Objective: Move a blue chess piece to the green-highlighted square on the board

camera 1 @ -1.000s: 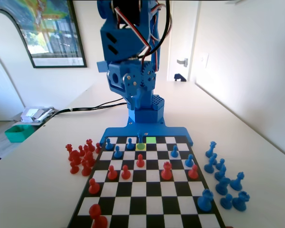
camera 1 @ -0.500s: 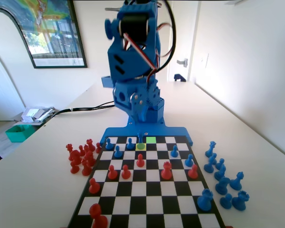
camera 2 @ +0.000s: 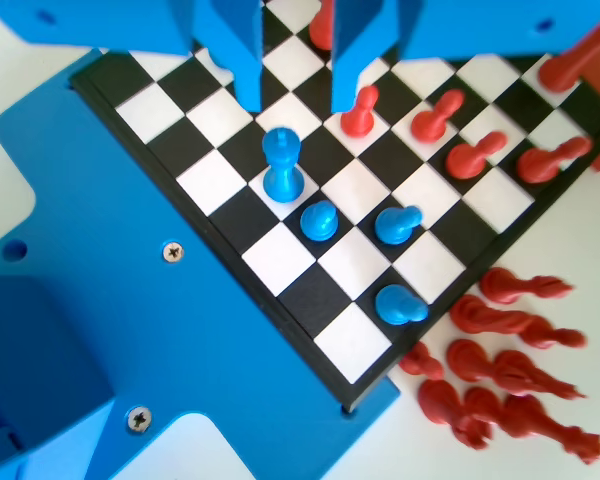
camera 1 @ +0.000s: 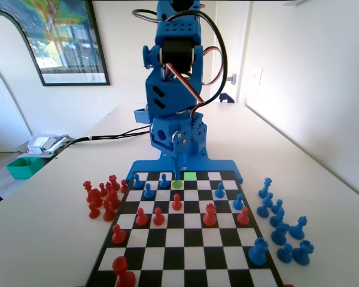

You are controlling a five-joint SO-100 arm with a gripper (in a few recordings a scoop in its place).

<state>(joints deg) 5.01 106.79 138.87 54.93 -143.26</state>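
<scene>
The blue chess piece [camera 2: 281,165] is standing upright on its square in the board's [camera 2: 310,345] second row from the arm, not yet gripped. The green-highlighted square [camera 1: 190,176] beside it is lying bare. The gripper [camera 2: 294,80] is hanging above the piece, jaws spread and holding nothing, so grasping and moving are both still to come.

In the fixed view the arm [camera 1: 175,89] is cut off by the top edge, and the near end of the board [camera 1: 185,263] runs off the bottom edge. In the wrist view the gripper [camera 2: 298,85] jaws are cut at the top edge. The red pieces [camera 2: 500,360] beside the board there are blurred.
</scene>
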